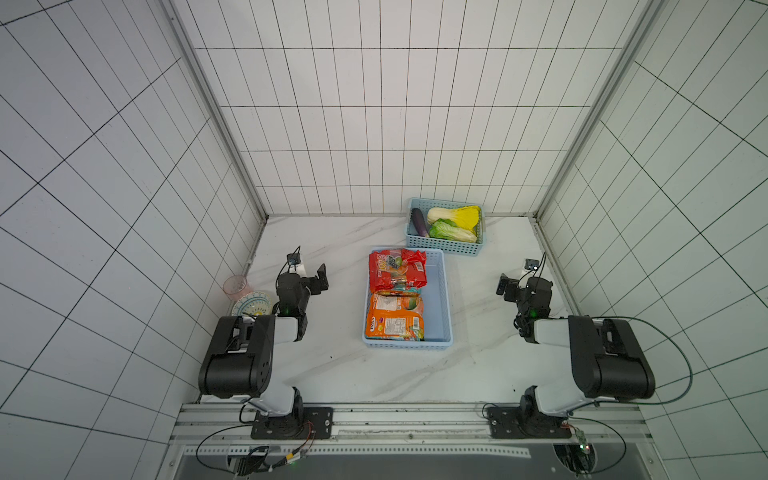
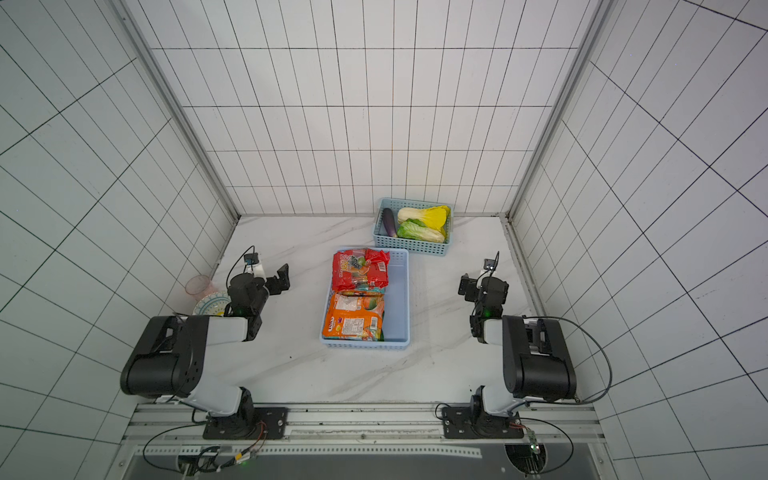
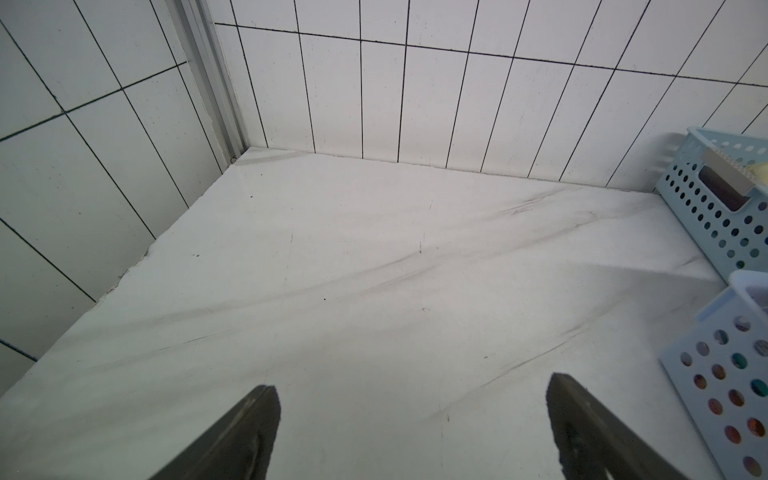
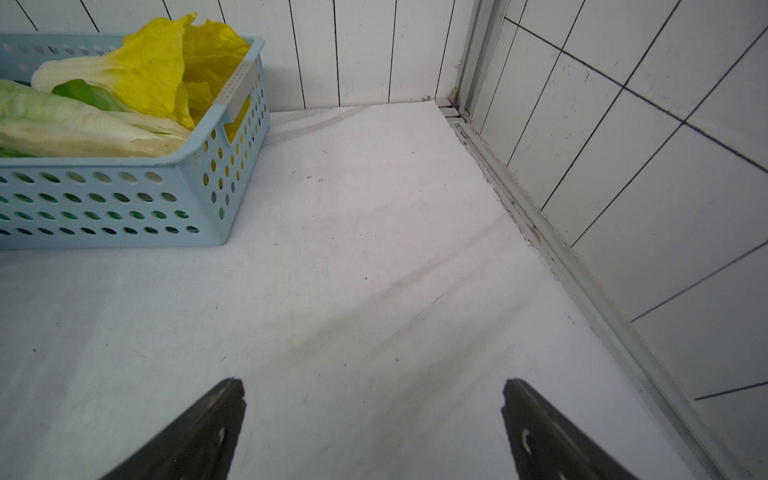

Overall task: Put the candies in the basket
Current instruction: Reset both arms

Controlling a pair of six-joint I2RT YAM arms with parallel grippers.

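Note:
In both top views the basket (image 1: pixel 439 299) (image 2: pixel 398 299), shallow and periwinkle blue, sits mid-table. Inside it the candies fill one long side: red bags (image 1: pixel 397 270) (image 2: pixel 359 270) at the far end, an orange bag (image 1: pixel 392 322) (image 2: pixel 353 320) at the near end, teal edges underneath. My left gripper (image 1: pixel 319 277) (image 2: pixel 282 279) hovers open to the basket's left, apart from it. My right gripper (image 1: pixel 505 286) (image 2: pixel 467 286) is open on the opposite side. In the wrist views both grippers (image 3: pixel 411 390) (image 4: pixel 374 386) are spread over bare marble. A corner of the basket (image 3: pixel 748 282) shows in the left wrist view.
A deeper teal basket (image 1: pixel 444 246) (image 4: pixel 124 166) (image 3: pixel 715 195) with two cabbages (image 1: pixel 453 222) and an aubergine (image 1: pixel 419 222) stands at the back wall. A pink cup (image 1: pixel 236 286) and a patterned plate (image 1: pixel 251 303) sit by the left wall behind my left arm. Tiled walls enclose three sides.

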